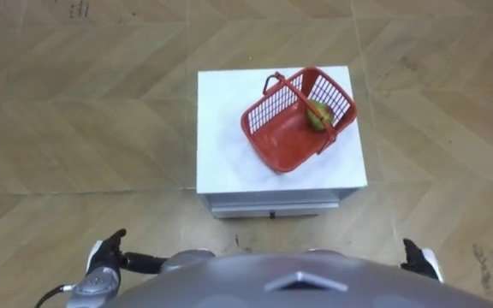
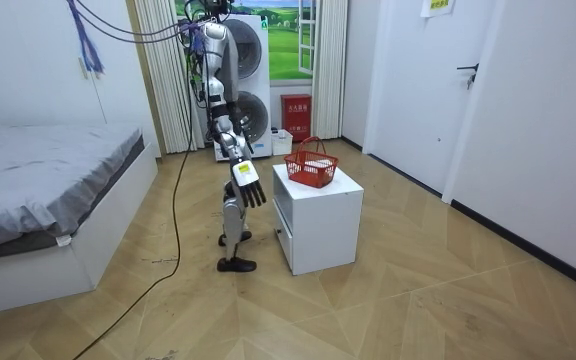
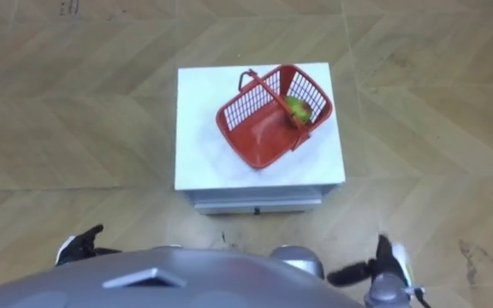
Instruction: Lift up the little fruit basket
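Red plastic lattice fruit basket (image 1: pixel 286 141) sits on the top of a white box-shaped cabinet with a drawer front (image 1: pixel 222 137), turned at a slant to the edges and lying toward the right and far part of that surface, well clear of both hands. At the far left of the eye views, low down, the robot's left hand (image 1: pixel 103 258) hangs by its side with dark fingers loosely spread, holding nothing, above the herringbone wooden floor (image 1: pixel 75 103). Moving right, the basket's open top shows its bare red bottom, and a greenish-yellow round fruit (image 1: pixel 317 114) rests inside against the far right wall. At the lower right the right hand (image 1: pixel 421 259) also hangs free, fingers straight and apart, gripping nothing. In the room view a grey-covered bed (image 2: pixel 38 165) lies at the left, the robot stands upright just beside the surface and faces it, its right hand lowered at its side with fingers splayed downward, and the basket's thin handle (image 2: pixel 313 142) rises above the rim; a white door (image 2: pixel 483 100) is at the right.
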